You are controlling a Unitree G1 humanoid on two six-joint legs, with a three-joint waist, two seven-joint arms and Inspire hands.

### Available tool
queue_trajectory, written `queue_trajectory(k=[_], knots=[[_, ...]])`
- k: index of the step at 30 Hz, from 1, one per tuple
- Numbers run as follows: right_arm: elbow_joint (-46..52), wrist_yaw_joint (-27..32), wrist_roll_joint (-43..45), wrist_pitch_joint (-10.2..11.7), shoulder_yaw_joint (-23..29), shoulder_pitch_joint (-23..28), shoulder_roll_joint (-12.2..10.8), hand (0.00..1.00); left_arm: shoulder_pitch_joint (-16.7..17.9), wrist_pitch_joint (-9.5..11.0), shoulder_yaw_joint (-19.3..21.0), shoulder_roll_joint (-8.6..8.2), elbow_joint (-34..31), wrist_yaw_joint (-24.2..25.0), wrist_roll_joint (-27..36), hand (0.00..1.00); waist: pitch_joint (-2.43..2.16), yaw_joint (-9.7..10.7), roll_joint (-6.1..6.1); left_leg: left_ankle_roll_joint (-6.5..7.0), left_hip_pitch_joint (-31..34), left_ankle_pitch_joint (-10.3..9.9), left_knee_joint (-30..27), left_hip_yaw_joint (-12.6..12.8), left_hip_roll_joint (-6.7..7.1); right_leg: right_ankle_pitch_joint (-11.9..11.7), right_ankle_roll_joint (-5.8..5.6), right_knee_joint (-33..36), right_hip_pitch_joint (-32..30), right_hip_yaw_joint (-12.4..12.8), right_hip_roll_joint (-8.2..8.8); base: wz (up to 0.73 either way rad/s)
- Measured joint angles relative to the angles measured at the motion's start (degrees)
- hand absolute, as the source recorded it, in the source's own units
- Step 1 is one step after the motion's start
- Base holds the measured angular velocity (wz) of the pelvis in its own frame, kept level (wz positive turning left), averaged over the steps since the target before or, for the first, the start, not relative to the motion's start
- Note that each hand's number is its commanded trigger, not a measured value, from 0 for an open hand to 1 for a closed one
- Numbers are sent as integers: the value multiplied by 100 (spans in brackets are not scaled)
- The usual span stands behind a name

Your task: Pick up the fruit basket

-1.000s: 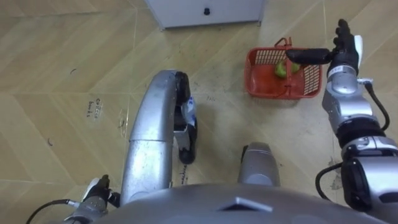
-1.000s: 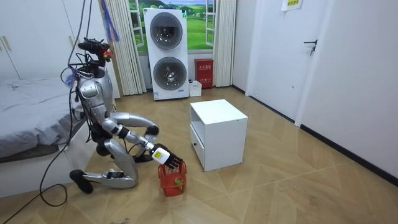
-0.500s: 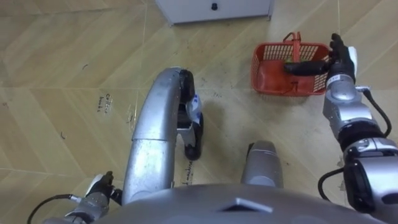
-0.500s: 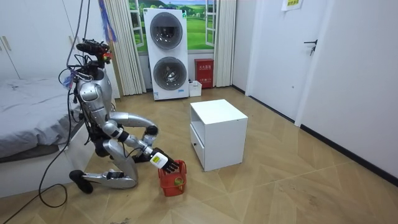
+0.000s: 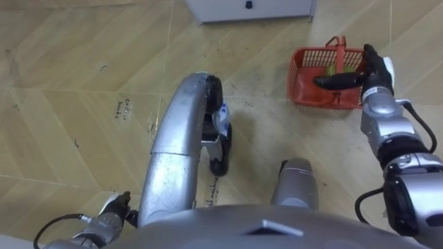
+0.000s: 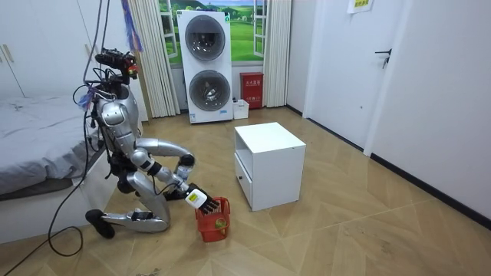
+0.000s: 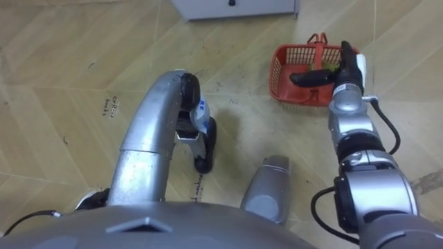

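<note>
At the basket (image 5: 300,75) rim, right hand (image 5: 374,75) holds fingers apart, empty; closing off the handle (image 5: 340,45) could tip it.

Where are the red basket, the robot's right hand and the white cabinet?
red basket (image 5: 299,77), left eye view, left wall.
right hand (image 5: 372,72), left eye view, its back.
white cabinet (image 6: 278,175), room view, side panel.

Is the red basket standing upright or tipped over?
Upright: the basket rests flat on the floor, its opening faces up, and green fruit lies inside it.
</note>
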State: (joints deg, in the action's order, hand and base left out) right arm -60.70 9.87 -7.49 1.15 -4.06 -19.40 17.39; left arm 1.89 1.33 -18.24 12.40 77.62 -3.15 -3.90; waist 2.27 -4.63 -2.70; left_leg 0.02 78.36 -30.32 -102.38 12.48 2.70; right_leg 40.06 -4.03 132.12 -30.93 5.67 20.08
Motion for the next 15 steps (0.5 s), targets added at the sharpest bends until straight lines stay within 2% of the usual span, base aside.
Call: queue_trajectory(k=[9,10,11,12,13,15], knots=[[-664,-325,-409,-5,-136,-117,144,0,-18,7,-22,4,-5,175,-1,0,20,-59,8,5,57,4,-16,-6,-3,8,-15,1,-29,-20,-9,0],[-669,-346,-455,-6,-136,-148,149,5,-17,6,-22,4,-4,213,0,0,20,-60,9,7,60,5,-18,-4,-3,8,-15,6,-34,-18,-7,0],[-669,-371,-545,-6,-135,-185,149,25,-17,6,-22,4,-3,244,1,0,20,-65,11,8,59,6,-18,-3,-6,9,-15,8,-37,-19,-6,0],[-670,-380,-581,-6,-135,-201,149,69,-17,6,-22,4,-3,254,0,0,20,-70,11,8,59,6,-18,-4,-6,9,-15,8,-40,-20,-4,0],[-670,-387,-618,-6,-134,-228,149,100,-15,6,-22,4,-3,261,0,0,20,-84,11,8,58,6,-17,-4,-6,9,-15,8,-54,-22,-4,0],[-671,-402,-651,-6,-132,-248,155,100,-14,6,-22,4,-3,263,1,0,21,-120,13,8,58,6,-17,-4,-6,9,-15,8,-58,-22,-3,0]])
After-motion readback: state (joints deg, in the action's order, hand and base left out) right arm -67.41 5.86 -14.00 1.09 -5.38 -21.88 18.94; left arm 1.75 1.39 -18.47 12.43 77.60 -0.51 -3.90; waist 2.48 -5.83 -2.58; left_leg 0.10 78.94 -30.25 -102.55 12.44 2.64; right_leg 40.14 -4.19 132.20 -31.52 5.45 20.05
